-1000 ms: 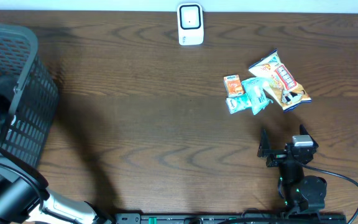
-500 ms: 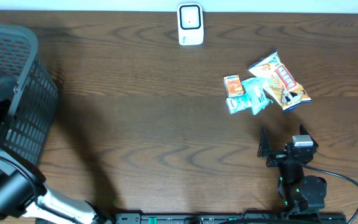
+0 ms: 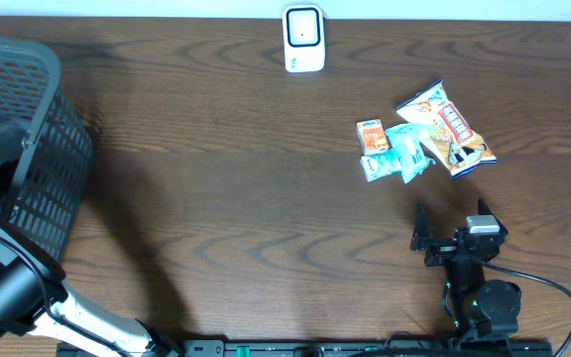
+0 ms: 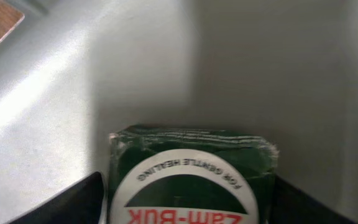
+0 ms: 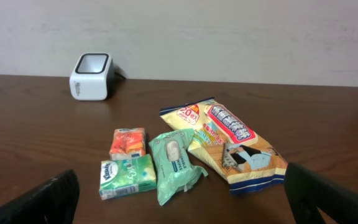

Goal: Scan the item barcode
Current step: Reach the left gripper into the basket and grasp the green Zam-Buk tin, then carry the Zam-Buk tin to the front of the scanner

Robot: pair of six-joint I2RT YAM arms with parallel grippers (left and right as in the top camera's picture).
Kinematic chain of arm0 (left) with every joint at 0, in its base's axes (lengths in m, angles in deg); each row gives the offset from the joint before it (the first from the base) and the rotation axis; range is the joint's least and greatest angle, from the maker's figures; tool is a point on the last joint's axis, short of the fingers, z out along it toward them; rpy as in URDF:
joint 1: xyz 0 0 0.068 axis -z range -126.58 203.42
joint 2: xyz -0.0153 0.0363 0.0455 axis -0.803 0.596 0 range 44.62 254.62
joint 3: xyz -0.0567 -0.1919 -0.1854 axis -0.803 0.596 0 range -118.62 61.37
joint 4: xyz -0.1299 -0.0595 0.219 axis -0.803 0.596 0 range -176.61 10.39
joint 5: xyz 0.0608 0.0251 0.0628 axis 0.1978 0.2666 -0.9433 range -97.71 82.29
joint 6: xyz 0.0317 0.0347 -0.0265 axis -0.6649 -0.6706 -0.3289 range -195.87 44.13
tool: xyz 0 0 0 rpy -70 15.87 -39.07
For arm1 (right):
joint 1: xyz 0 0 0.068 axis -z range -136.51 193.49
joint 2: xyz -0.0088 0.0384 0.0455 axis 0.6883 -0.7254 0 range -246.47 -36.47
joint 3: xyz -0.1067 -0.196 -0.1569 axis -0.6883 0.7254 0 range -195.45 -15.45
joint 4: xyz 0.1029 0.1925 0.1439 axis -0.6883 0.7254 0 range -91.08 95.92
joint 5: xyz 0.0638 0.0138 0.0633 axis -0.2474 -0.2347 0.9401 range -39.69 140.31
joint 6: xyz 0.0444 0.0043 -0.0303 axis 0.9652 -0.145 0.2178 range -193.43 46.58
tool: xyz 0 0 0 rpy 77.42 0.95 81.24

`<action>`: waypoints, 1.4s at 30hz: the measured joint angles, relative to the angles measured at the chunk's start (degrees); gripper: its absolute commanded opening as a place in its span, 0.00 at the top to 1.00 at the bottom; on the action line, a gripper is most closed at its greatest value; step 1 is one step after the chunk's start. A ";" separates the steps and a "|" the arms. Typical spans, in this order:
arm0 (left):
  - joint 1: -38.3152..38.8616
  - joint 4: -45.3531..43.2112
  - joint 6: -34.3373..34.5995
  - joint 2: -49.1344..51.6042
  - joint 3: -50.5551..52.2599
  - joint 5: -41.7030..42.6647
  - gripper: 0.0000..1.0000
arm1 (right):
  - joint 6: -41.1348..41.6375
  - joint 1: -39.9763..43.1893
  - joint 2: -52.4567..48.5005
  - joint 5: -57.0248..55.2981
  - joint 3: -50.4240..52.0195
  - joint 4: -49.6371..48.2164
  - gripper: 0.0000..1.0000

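In the left wrist view a green Zam-Buk box [image 4: 191,180] fills the gap of my left gripper [image 4: 188,202]; both dark fingers press its sides, with a pale blurred surface behind it. Overhead, the left arm [image 3: 3,149] reaches over the grey-blue mesh basket [image 3: 38,119] at the left edge, and the box is hidden there. The white barcode scanner [image 3: 303,40] [image 5: 92,76] stands at the table's far edge. My right gripper [image 3: 452,214] [image 5: 188,199] rests open near the front right, nothing between its fingers.
A pile of items lies ahead of the right gripper: an orange packet [image 5: 128,143], a green Kleenex pack [image 5: 128,176], a mint wipes pouch [image 5: 174,163] and a yellow snack bag [image 5: 235,146] [image 3: 444,129]. A black cable [image 3: 553,293] trails from the right arm.
The left arm has shifted slightly over the basket. The right arm and the pile have not moved.
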 measured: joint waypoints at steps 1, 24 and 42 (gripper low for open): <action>0.04 0.11 -0.04 0.00 0.00 -0.87 0.28 | 0.02 0.00 0.00 0.02 0.00 0.00 0.01; 0.09 -4.81 18.51 -16.28 0.66 -3.34 0.31 | 0.00 0.00 0.00 0.00 0.00 -0.02 0.01; 21.29 -18.29 51.12 -35.78 0.61 26.45 0.31 | 0.02 0.00 0.00 0.00 0.00 -0.02 0.01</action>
